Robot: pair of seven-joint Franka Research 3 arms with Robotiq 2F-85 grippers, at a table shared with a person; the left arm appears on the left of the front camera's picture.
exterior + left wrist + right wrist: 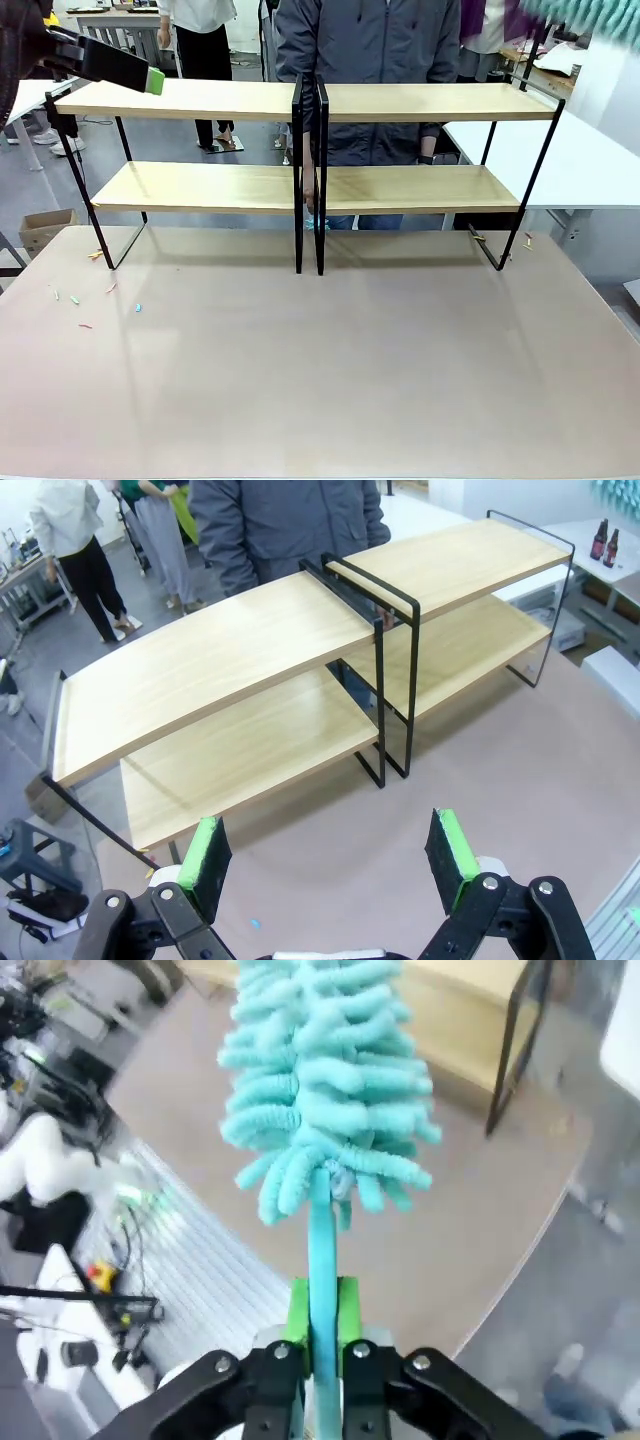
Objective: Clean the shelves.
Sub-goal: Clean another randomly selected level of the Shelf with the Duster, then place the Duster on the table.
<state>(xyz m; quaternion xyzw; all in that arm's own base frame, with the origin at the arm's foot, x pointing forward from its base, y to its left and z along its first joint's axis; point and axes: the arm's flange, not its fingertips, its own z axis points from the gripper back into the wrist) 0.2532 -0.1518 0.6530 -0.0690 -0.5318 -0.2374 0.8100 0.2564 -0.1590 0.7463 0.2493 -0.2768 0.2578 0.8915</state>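
High at the table's far right, the teal duster point(325, 1100) was held clamped by its handle in the right claw point(322, 1325), the shelves point(310, 100) stretched leftward below it, while the left claw point(330, 855) was kept open, empty.

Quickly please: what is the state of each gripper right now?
Left gripper: open, holding nothing.
Right gripper: shut on the teal duster, gripping its handle.

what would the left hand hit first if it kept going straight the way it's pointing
Probably the shelves. The left hand, open, points only slightly downward, across toward the shelves, though depth is hard to judge, so which board it would reach first is unclear.
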